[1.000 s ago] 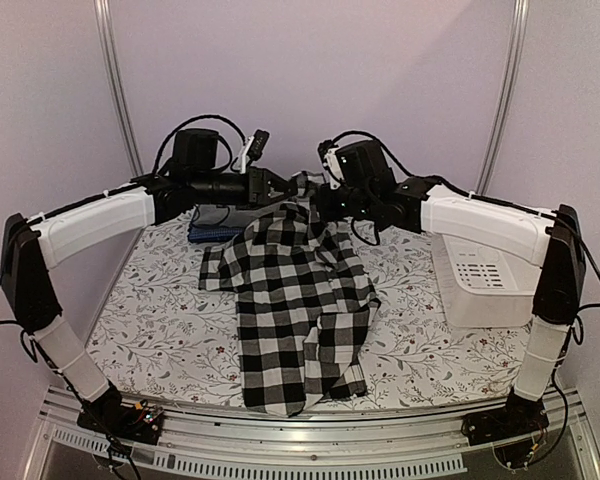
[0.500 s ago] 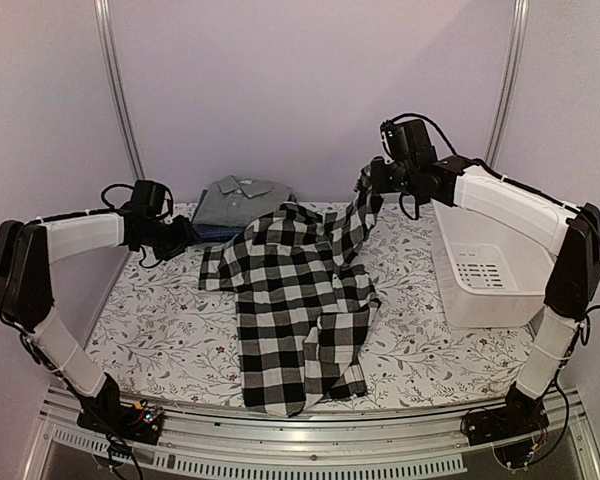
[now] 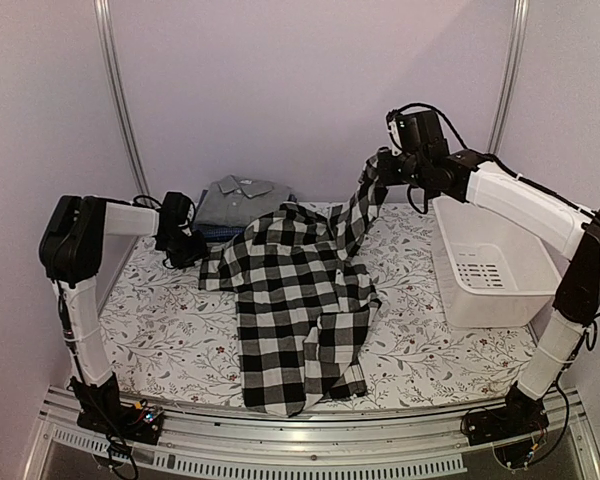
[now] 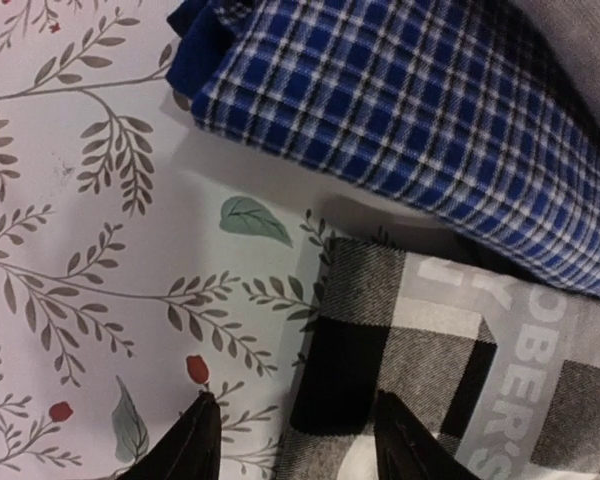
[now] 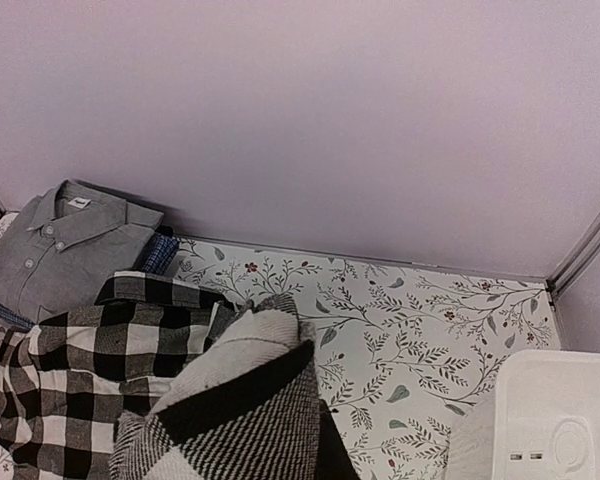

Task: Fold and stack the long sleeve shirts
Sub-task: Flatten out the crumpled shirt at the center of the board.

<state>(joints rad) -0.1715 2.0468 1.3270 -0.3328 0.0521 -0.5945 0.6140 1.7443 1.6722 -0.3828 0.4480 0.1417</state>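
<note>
Cloth of the checked shirt (image 3: pixel 300 300), spread over the worktop (image 3: pixel 160 320), is pinched and held raised by the right gripper (image 3: pixel 377 170) near the far edge. The left gripper (image 4: pixel 295 450) is spread beside the grey shirt (image 3: pixel 238 195) stacked on the blue shirt (image 4: pixel 410 130), far-left corner.

We saw the checked shirt (image 3: pixel 300 300) in large black-and-white squares, the grey shirt (image 3: pixel 240 198) plain and unpatterned, and the blue shirt (image 4: pixel 430 130) crossed with fine white and dark plaid lines. The tablecloth (image 3: pixel 160 320) was white, printed with grey-green leafy sprigs and small red berries. The basket (image 3: pixel 500 300) was white, the wall (image 3: pixel 310 90) pale lilac.
</note>
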